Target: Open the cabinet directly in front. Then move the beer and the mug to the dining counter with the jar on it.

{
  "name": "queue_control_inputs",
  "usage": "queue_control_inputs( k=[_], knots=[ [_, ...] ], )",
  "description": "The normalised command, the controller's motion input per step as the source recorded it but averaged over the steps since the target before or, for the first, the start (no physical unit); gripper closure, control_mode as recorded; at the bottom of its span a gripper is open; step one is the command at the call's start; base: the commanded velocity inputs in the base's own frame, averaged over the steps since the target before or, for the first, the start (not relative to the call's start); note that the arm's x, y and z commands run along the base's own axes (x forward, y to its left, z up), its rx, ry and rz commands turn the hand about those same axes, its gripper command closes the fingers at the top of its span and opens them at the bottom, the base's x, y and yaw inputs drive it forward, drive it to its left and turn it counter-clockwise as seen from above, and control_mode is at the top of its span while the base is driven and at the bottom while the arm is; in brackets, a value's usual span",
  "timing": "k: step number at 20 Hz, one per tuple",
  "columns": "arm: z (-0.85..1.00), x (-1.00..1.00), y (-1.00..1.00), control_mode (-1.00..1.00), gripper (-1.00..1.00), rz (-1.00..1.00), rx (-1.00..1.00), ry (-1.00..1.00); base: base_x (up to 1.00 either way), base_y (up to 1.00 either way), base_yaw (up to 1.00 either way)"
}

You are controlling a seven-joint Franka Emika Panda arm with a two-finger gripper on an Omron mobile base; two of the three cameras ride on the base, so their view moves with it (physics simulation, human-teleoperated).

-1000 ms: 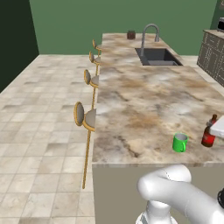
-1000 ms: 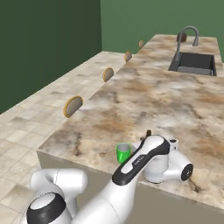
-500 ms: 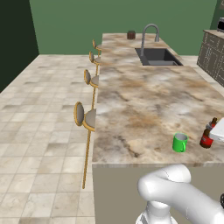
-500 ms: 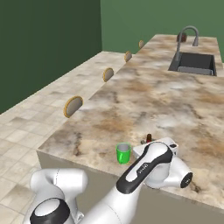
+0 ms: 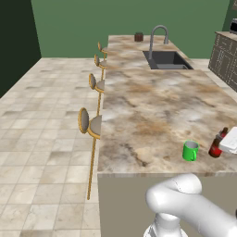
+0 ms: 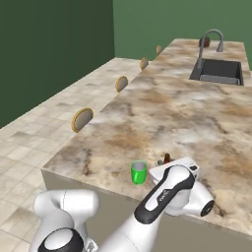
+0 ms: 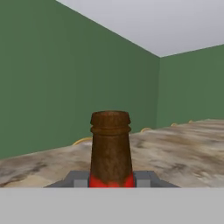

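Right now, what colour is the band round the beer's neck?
Red, under the dark brown neck of the beer; the hand view shows it best.

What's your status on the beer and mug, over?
Pincer shut on the beer, bottle tilted at the dining counter. Mug standing on the counter beside it. Jar at far end, nothing in the way.

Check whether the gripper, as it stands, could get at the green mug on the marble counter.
Probably not right now: the gripper is shut on the beer. The mug stands apart, just beside it on the dining counter, with nothing between, so the way looks free once the bottle is released.
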Motion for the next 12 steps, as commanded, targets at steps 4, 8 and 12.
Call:
queue_control_inputs(
  k=[4,8,12],
  knots=[
    [-0.16,0.18,0.0,-1.0,1.0,0.0,0.0,-0.02,0.0,0.0,0.0],
    [-0.23,0.19,0.0,-1.0,1.0,0.0,0.0,-0.01,0.0,0.0,0.0],
    [-0.26,0.19,0.0,-1.0,1.0,0.0,0.0,-0.01,0.0,0.0,0.0]
  ],
)
